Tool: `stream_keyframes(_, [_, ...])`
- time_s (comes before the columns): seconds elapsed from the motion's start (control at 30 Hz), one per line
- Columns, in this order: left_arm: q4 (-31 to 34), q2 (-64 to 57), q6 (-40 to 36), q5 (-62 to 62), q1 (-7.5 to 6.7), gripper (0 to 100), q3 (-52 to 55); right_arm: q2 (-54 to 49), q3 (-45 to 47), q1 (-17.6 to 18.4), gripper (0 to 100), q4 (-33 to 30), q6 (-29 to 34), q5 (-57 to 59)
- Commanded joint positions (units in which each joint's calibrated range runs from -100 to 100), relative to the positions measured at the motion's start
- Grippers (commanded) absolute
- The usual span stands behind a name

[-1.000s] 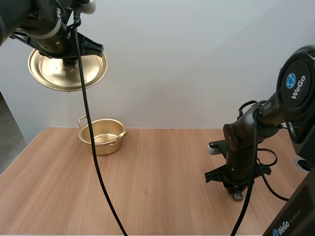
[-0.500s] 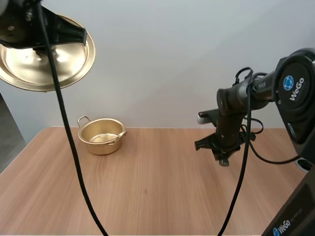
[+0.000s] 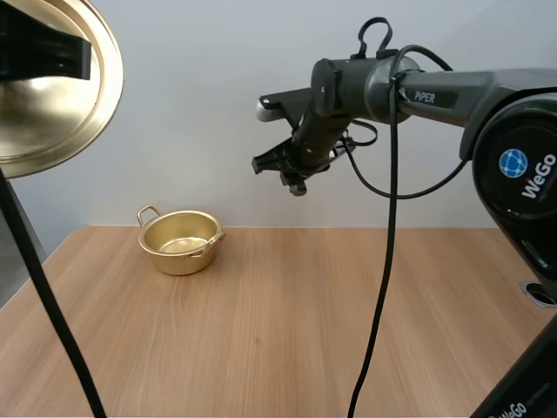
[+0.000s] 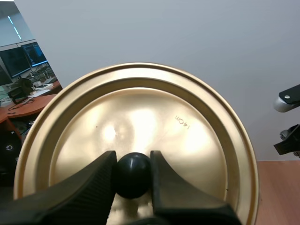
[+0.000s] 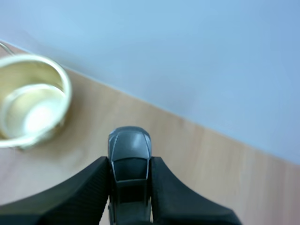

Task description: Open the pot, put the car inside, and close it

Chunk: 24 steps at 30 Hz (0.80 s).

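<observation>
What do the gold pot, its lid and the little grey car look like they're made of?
Gold-coloured round pot: looks like thin metal, brass-toned and shiny; its inside catches light. Gold-coloured round lid: same glossy metal, with bright glare and a stamped mark; its black ball knob seems smooth plastic. Small dark grey toy car: glossy, plastic or painted metal; cannot tell which.

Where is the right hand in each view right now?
High view: right hand high above the table, off to the pot's side.
Left wrist view: hand small, past the lid's rim, above the table.
Right wrist view: hand large, clamped on the car, over the table.
Shared landmark: the table.
</observation>
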Motion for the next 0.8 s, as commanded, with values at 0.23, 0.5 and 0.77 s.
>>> stream_keyframes(0.23, [11.55,-0.64,0.02,0.00,0.17,0,-3.75,10.53,-5.05,5.70,0,0.01,-0.04,-4.17])
stream_keyframes(0.5, [11.29,-0.75,0.02,0.00,2.09,0,-6.21,21.53,-13.91,8.08,0,0.01,-1.29,-5.94])
stream_keyframes(0.77, [9.99,-0.75,0.02,0.00,2.40,0,-6.21,32.20,-27.09,9.52,0,0.12,-1.36,-3.11])
